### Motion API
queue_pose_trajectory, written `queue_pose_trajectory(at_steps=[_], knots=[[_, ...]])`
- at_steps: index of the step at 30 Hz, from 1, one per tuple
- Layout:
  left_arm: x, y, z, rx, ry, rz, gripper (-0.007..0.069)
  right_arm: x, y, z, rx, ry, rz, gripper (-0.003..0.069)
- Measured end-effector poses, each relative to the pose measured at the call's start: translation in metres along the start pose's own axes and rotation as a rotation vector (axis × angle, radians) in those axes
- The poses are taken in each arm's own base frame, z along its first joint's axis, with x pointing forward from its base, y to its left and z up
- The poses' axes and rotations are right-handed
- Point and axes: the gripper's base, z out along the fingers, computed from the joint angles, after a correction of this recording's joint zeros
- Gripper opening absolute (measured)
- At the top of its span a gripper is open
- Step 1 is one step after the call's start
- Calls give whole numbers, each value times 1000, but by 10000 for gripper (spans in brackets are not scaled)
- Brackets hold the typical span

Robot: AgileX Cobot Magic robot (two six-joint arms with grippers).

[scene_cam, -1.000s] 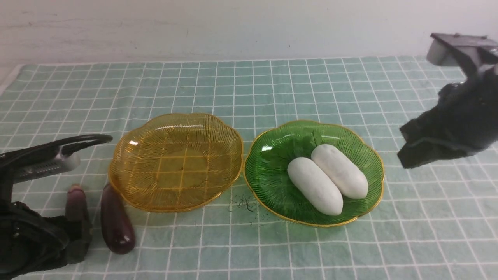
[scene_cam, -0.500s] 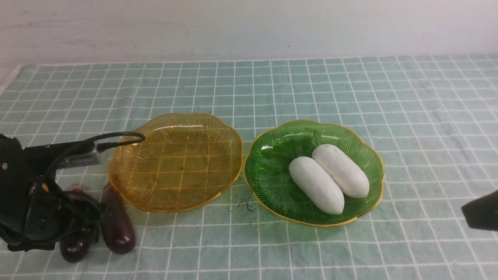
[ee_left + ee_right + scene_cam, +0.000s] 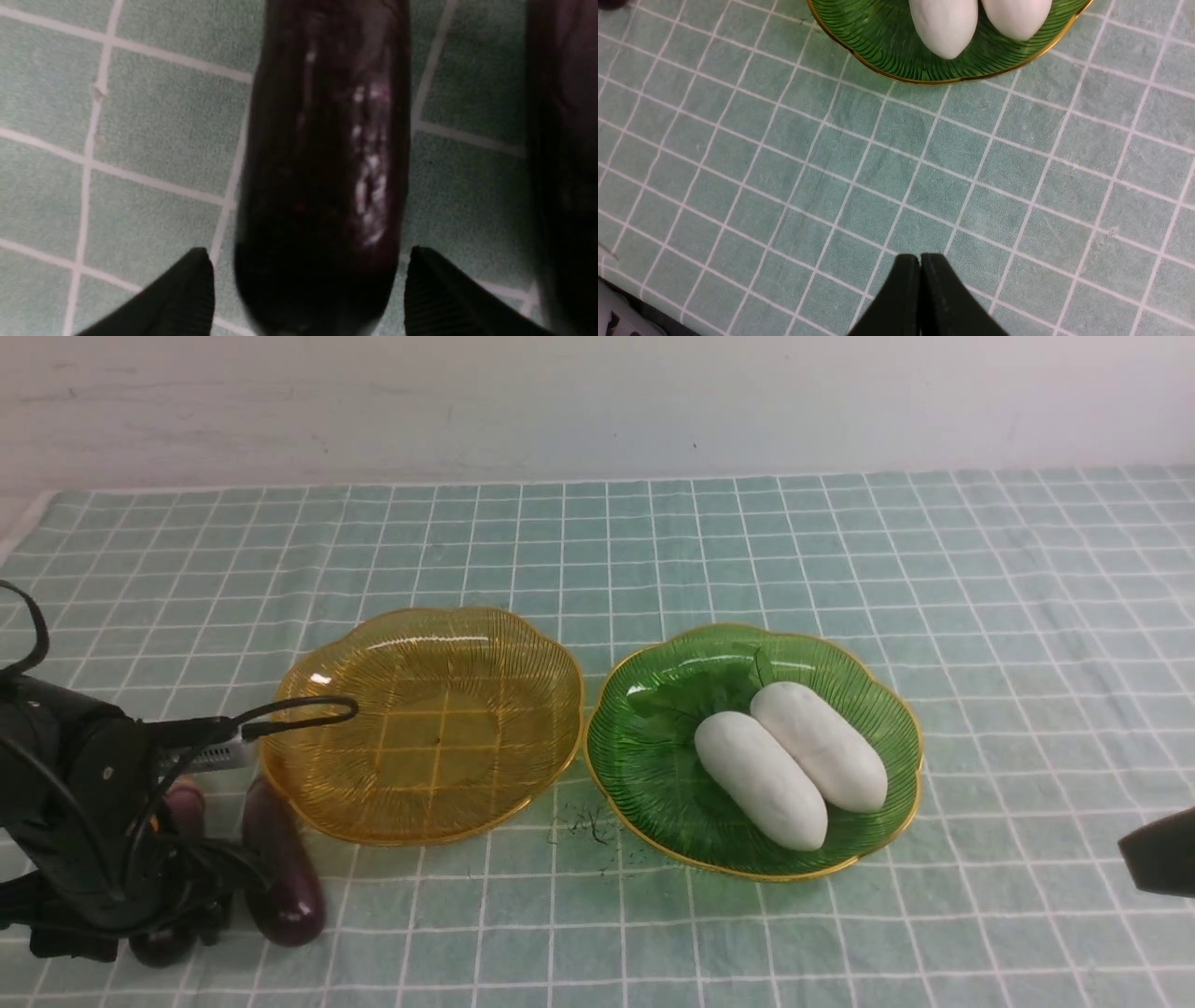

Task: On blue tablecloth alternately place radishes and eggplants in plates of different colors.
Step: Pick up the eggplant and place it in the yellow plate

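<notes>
One eggplant (image 3: 184,800) mostly hidden behind left gripper (image 3: 306,275), jaws apart.

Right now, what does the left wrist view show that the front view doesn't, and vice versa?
Left wrist only: the left gripper is open, with a fingertip on either side of one eggplant. I can't tell whether they touch it.
Front only: the empty amber plate and the green plate holding both radishes. The grasp itself is hidden there.
Both: the second eggplant lying alongside on the blue tablecloth.
</notes>
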Motion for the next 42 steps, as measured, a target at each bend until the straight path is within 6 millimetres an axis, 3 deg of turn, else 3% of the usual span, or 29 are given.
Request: queue_pose_trajectory(at_steps=[4, 6, 7, 11, 13, 17, 19, 21, 23, 29, 32, 33, 34, 39, 42], knots=[[-1, -1, 6, -2, 10, 5, 462, 0, 0, 0, 0, 0, 0, -14], [-1, -1, 6, -4, 9, 6, 419, 0, 0, 0, 0, 0, 0, -14], [-1, 0, 6, -20, 17, 18, 356, 0, 0, 0, 0, 0, 0, -14], [1, 9, -3, -101, 55, 45, 352, 0, 0, 0, 1, 0, 0, -14], [0, 13, -13, -131, 54, 45, 352, 0, 0, 0, 1, 0, 0, -14], [-11, 21, -53, -162, 6, 1, 352, 0, 0, 0, 1, 0, 0, -14], [-19, 19, -77, -98, -40, -40, 352, 0, 0, 0, 1, -1, 0, -14], [-27, 10, -92, -11, -67, -47, 352, -1, 0, 0, 3, -8, 0, -14], [-34, -13, -108, 139, -89, 10, 352, -2, 0, 0, 4, -17, 0, -14], [-46, -73, -120, 393, -114, 111, 352, -2, 0, 0, 5, -23, 0, -14], [-55, -107, -103, 444, -92, 147, 352, -2, 0, 0, 5, -24, 0, -15], [-56, -109, -103, 447, -93, 150, 352, -2, 0, 0, 5, -24, 0, -15], [-61, -120, -91, 441, -71, 162, 352, -2, 0, 0, 5, -24, 0, -15], [-72, -134, -67, 426, -39, 166, 366, -2, -1, 0, 6, -26, 0, -15], [-76, -137, -63, 424, -37, 167, 444, -3, -1, 0, 6, -29, 0, -15]])
